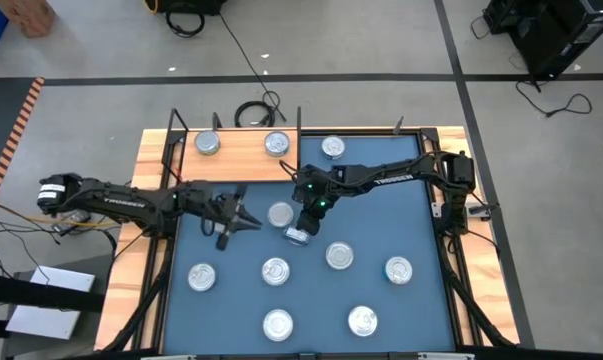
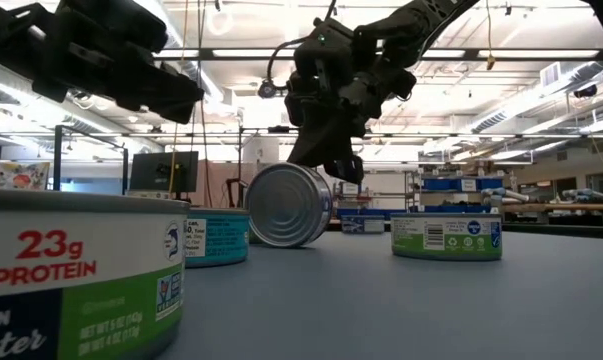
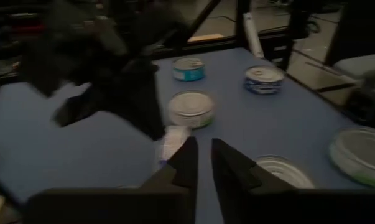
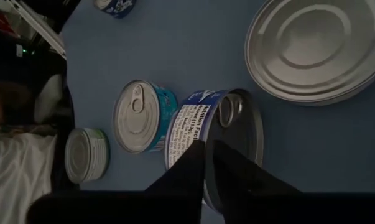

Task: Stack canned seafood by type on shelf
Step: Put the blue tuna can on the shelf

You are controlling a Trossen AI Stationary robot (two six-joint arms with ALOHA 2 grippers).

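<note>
Your right gripper (image 1: 299,234), fingers nearly closed at mid-frame, grips the tipped blue-labelled silver tin (image 1: 297,236), which may roll.

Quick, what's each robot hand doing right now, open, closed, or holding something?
Left hand: closed, holding nothing, above the blue mat.
Right hand: closed on a tin tipped on its edge, mid-mat.

Silver tins (image 1: 340,256) with blue, teal and green labels on a blue mat (image 1: 431,230); light-brown shelf (image 1: 243,160).
</note>
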